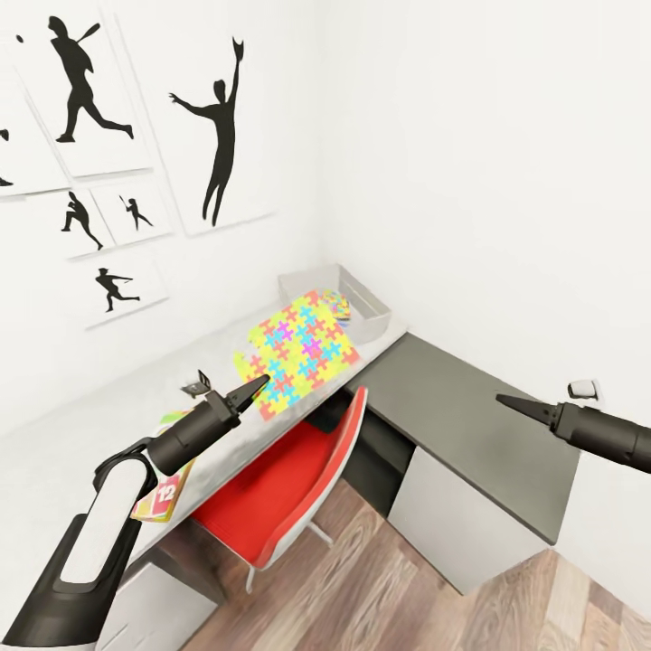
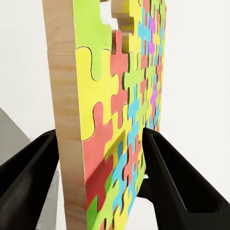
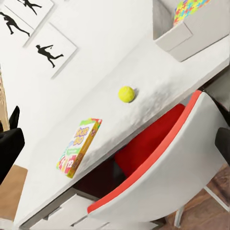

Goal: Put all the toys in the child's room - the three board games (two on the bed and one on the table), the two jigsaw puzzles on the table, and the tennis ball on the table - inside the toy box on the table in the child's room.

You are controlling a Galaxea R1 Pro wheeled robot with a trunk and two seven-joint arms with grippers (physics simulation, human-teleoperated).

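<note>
Red chair [image 1: 289, 488] blocks the desk [image 1: 108, 425] front; air above stays open.

The left gripper [image 2: 100, 158] holds a jigsaw puzzle [image 2: 120, 120] between its two black fingers [image 2: 175, 177]. The puzzle board stands edge-on between the jaws and extends well beyond the fingertips. One finger lies against the plain wooden back of the board; the other lies against the printed face. The face shows interlocking pieces in yellow, red, green, blue and purple. The wooden edge [image 2: 64, 115] is light tan. Behind the board is a plain white surface.
</note>
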